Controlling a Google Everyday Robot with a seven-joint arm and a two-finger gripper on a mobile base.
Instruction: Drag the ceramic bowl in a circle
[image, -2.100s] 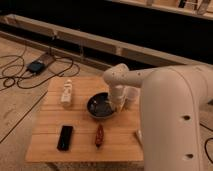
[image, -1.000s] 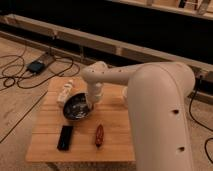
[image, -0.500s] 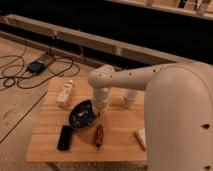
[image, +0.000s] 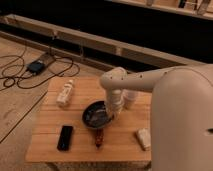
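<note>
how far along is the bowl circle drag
Done: the ceramic bowl has swung from beside the white cup out toward the bottle, then down front. In hand: the hand is at its cup-side rim, bringing it back to centre. Left: closing the loop up by the cup.

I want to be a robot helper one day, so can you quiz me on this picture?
1. True or false: the gripper is down at the rim of the ceramic bowl.
2. What lies nearest the front-left corner of the table, as the picture shows it?
3. Fill in: in the picture, the white bottle is on the ____ side of the bowl.

Key: 1 true. 2 the black flat device. 3 left.
</note>
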